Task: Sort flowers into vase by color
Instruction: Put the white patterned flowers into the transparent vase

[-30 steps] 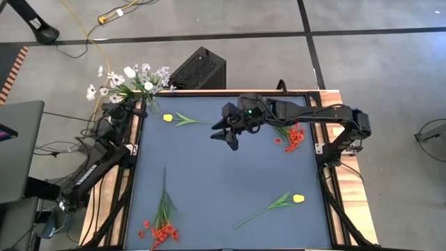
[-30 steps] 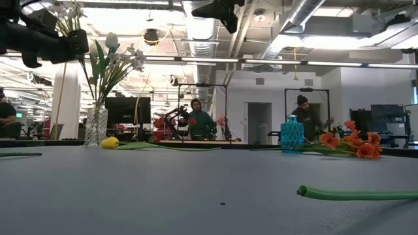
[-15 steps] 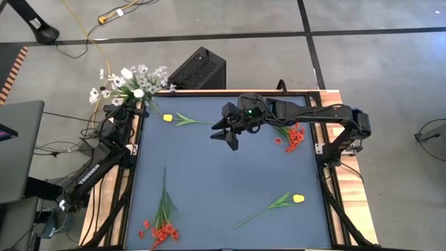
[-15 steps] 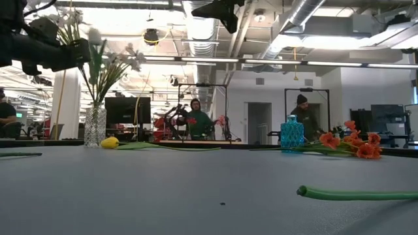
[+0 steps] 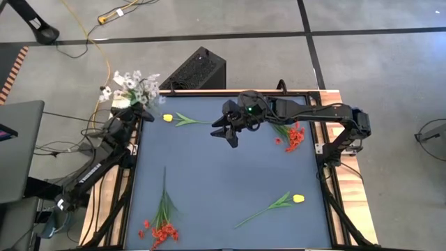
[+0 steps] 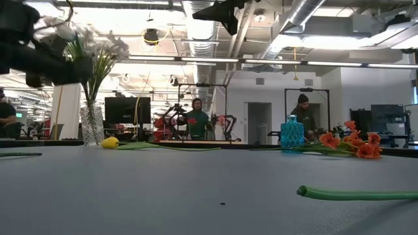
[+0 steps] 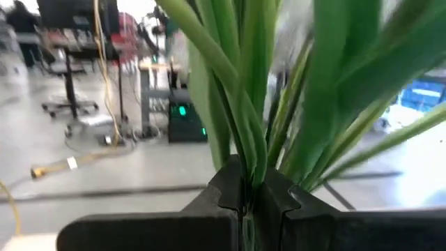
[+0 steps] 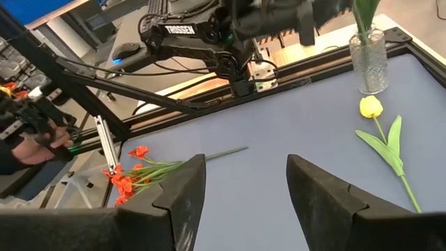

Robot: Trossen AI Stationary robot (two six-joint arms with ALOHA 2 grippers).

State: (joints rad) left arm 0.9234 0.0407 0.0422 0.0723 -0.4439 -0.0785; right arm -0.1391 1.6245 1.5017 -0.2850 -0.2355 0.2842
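Note:
White flowers (image 5: 132, 87) stand in a clear glass vase (image 6: 92, 124) at the table's far left corner. My left gripper (image 7: 249, 199) is shut on their green stems above the vase's mouth. My right gripper (image 8: 244, 188) hangs open and holds nothing, high over the far middle of the table (image 5: 226, 134). A yellow flower (image 5: 178, 119) lies at the far left and another (image 5: 280, 203) at the near right. Red-orange flowers (image 5: 162, 224) lie at the near left. More red-orange flowers (image 5: 293, 136) lie at the far right beside a blue vase (image 6: 292, 135). My left gripper pinches several green stems (image 7: 244, 164) of the white flowers between its two fingers, below the blooms. The fingers lie level and across the upright stems, coming from the table's left side. The stems' lower ends stand in the clear vase (image 8: 367, 59).
A black speaker box (image 5: 198, 68) sits on the floor beyond the far edge. A laptop (image 5: 19, 150) lies left of the table. People stand at benches in the room behind (image 6: 198, 119). The middle of the blue mat (image 5: 223, 181) is bare.
My left gripper, still shut on the stems, has gone down toward the clear vase and a little toward the table. The white flowers have sunk with it, and their blooms now stand closer together over the table's far left corner.

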